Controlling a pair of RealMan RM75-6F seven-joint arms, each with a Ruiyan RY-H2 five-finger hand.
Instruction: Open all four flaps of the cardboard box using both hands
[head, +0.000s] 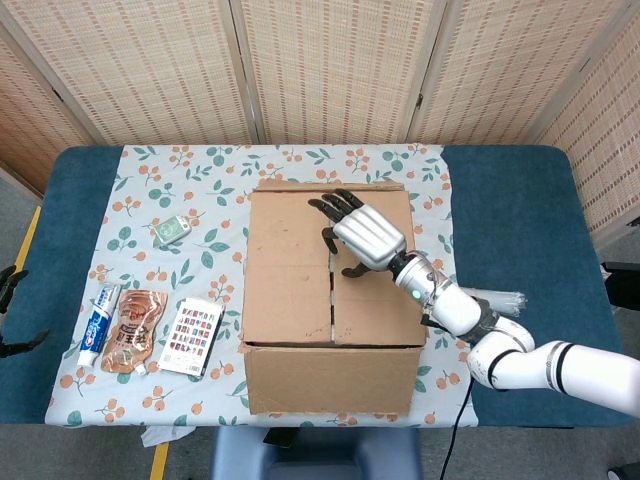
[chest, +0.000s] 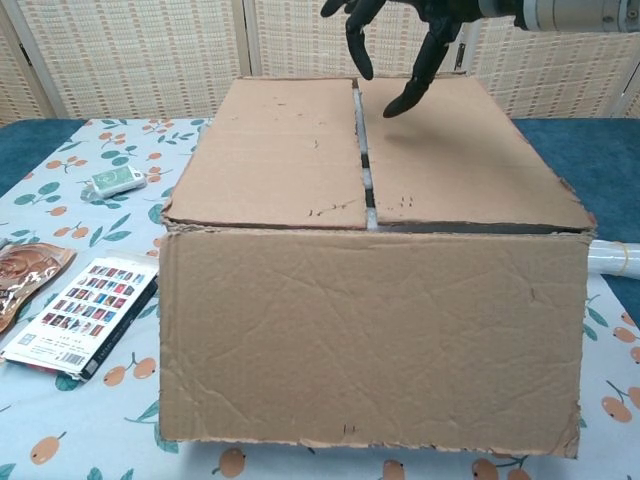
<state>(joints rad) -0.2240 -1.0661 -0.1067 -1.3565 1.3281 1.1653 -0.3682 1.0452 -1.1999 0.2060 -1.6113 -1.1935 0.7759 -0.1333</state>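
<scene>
The cardboard box sits mid-table, the right hand above its seam (flaps closed), packets lying to its left.

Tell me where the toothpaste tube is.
In the head view, the toothpaste tube lies at the left edge of the floral cloth, beside the copper snack pouch.

Your right hand hovers, fingers spread, over the closed cardboard box near its centre seam.
</scene>
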